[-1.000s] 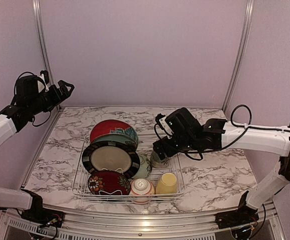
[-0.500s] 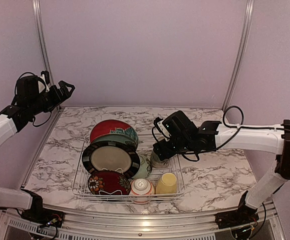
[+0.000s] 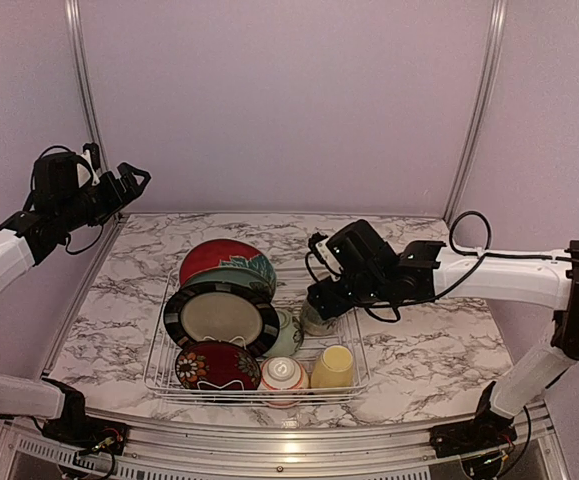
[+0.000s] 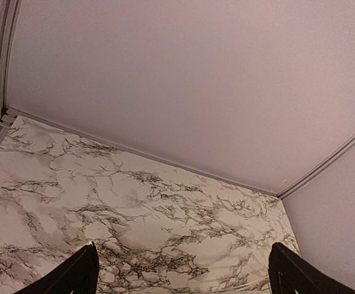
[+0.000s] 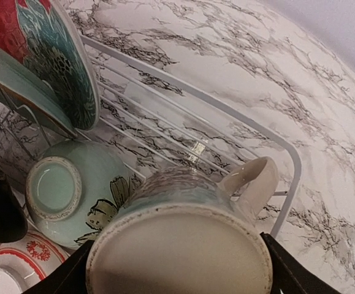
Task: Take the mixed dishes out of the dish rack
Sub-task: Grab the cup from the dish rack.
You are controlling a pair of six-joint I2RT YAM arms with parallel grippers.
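The white wire dish rack (image 3: 155,372) sits mid-table. It holds a red plate (image 3: 214,254), a teal-floral plate (image 3: 256,272), a black-rimmed cream plate (image 3: 219,316), a dark red floral plate (image 3: 214,365), a pale green bowl (image 3: 288,334), a red-striped white bowl (image 3: 284,376) and a yellow cup (image 3: 334,367). The patterned tall cup (image 3: 315,321) stands upside down at the rack's right side. My right gripper (image 3: 321,306) is shut on its base (image 5: 180,257), with a finger on each side. My left gripper (image 3: 137,178) is open and empty, high above the table's back left corner.
In the right wrist view the cup's handle (image 5: 254,180) points at the rack's right rim (image 5: 226,110), with the green bowl (image 5: 67,196) and the teal-floral plate (image 5: 61,67) close on the left. Bare marble (image 3: 429,350) lies right of the rack.
My right arm has shifted slightly left and lower over the patterned cup. The cup still stands in the rack. The left arm has hardly moved.
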